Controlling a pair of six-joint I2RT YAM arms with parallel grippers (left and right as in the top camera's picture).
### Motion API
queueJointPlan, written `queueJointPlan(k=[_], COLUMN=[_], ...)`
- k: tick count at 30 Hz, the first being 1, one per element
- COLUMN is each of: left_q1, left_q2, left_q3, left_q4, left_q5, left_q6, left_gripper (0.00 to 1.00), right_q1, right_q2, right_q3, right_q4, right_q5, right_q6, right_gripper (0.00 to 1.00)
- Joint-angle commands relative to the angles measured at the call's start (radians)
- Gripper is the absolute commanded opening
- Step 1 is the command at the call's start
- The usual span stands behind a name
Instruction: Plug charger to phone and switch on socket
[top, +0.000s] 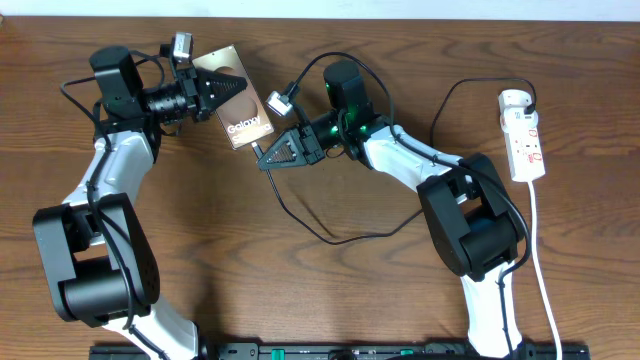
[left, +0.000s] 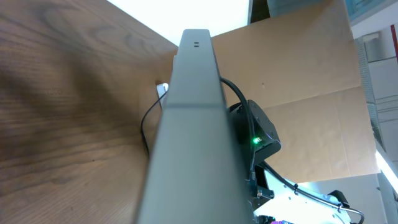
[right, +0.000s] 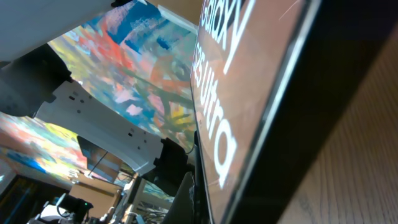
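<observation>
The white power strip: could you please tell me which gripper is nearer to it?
Right. The right gripper, holding the charger at mid-table, is closer to the power strip. The left gripper, shut on the phone, is farther away.

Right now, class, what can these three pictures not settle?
The socket switch position: overhead, too small.
The charger plug tip: overhead, tiny at the right gripper.
The phone port: left wrist, only a blurred edge; right wrist, cut off by the frame.
The left gripper fingers: left wrist, the phone covers them.
</observation>
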Motion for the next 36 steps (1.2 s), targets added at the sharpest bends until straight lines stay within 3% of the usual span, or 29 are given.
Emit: queueJointPlan(k=[1, 36], left_q1=[-0.006, -0.005], left_q2=[-0.010, -0.010], left_q3=[0.011, 0.011], left_q4=[0.006, 0.051], left_q5=[0.051, 0.032], left_q6=[0.006, 0.005], left_gripper=[0.07, 0.08], right_q1=[-0.001, -0.009], right_q2=[-0.006, -0.006], right_q3=[0.005, 0.005], right_q4=[0.008, 0.013], right_q5=[0.011, -0.010], right_q6=[0.010, 0.047], right_gripper=[0.01, 0.01])
